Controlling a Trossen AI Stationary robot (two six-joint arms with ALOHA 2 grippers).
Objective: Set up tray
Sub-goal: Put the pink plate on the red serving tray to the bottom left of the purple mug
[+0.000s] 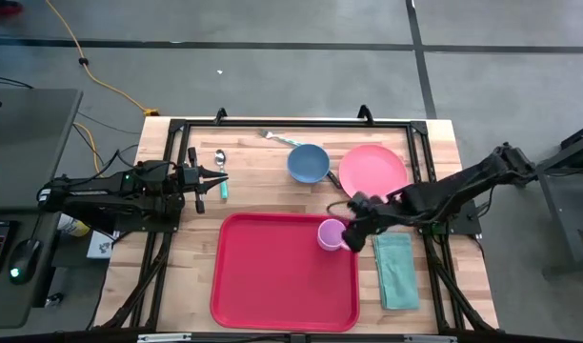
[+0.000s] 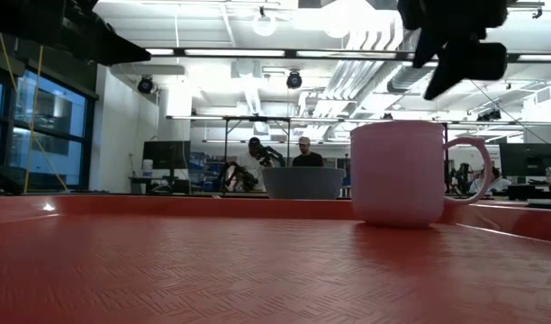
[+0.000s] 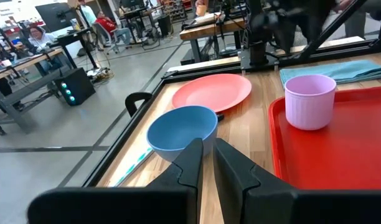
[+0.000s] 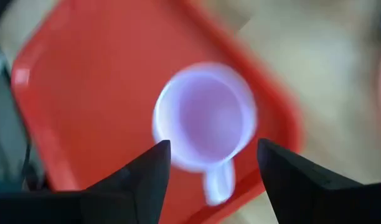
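Observation:
The red tray (image 1: 272, 276) lies at the table's near middle. A lilac mug (image 1: 330, 234) stands upright on its base in the tray's far right corner (image 2: 397, 171), with its handle (image 2: 478, 166) pointing right. My right gripper (image 4: 213, 149) hovers open just above the mug (image 4: 206, 115), its fingers spread on either side of the handle side and touching nothing; the low view shows it clear of the rim (image 2: 456, 63). My left gripper (image 1: 218, 175) waits slightly open at the table's left, level, pointing toward the blue bowl (image 3: 181, 130).
A blue bowl (image 1: 309, 163) and a salmon-pink plate (image 1: 372, 170) sit beyond the tray. A teal cloth (image 1: 396, 270) lies right of it. A teal-handled spoon lies by the left gripper, and a fork (image 1: 277, 138) lies near the far edge.

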